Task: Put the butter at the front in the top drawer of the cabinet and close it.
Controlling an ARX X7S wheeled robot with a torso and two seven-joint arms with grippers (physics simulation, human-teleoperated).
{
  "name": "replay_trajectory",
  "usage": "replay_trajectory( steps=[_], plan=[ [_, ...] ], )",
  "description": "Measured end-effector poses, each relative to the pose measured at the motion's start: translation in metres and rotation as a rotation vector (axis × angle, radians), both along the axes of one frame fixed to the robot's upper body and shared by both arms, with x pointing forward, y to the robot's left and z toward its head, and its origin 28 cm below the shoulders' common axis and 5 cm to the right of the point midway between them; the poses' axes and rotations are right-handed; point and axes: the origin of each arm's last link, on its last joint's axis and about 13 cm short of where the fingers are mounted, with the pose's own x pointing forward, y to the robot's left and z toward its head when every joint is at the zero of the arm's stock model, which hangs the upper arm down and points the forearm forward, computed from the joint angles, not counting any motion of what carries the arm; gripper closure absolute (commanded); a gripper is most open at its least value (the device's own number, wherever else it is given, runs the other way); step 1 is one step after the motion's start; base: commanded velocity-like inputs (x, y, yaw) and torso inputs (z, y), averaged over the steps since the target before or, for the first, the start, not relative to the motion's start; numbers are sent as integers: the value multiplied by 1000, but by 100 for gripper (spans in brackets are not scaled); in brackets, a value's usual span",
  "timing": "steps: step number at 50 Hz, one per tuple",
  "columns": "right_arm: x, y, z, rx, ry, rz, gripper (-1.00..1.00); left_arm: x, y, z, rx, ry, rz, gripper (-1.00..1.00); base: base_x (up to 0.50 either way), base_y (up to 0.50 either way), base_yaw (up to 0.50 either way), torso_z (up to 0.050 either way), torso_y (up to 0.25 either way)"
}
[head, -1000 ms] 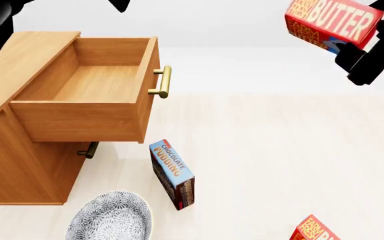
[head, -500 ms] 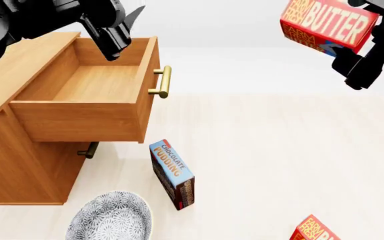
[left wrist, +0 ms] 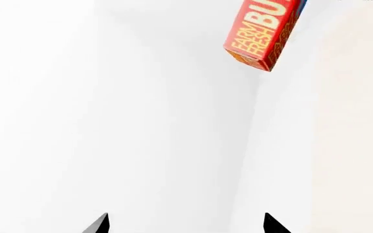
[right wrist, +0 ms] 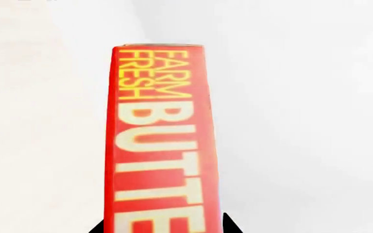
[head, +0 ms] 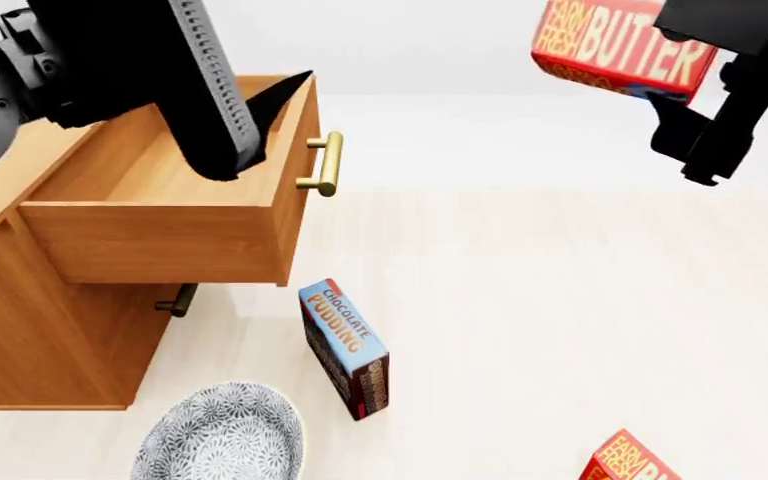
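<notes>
A blue-and-brown "CHOCOLATE PUDDING" box (head: 345, 347) stands on its long edge on the pale wooden floor (head: 558, 320), angled slightly. Near it, toward the front left, sits a round grey-and-white patterned bowl (head: 220, 436), partly cut off by the picture's edge. Well apart to the box's front right, a second red-and-yellow butter carton (head: 628, 462) pokes into view.

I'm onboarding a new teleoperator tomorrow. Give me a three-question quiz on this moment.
1. True or false: the top drawer is shut.
2. Which gripper holds the butter? A) left B) right C) neither
3. Fill in: the box lying between the patterned bowl and the drawer handle reads "CHOCOLATE ____".

Key: 1 false, it stands open. 2 B, the right gripper. 3 PUDDING, on the pudding box.
</notes>
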Motion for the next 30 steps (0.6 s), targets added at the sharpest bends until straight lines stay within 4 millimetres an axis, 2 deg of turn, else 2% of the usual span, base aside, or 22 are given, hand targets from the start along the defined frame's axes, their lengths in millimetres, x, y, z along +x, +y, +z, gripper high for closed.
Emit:
replay_trajectory(
  steps=[17, 30],
  plan=[
    [-9, 1, 0, -151, -135, 197, 100, -9, -2, -7, 63, -22, -70, -100, 0, 0, 0, 1, 1],
    [-15, -2, -10, -262, -200, 357, 100, -10, -2, -10, 84, -57, -111, -100, 0, 0, 0, 1, 2]
  ],
)
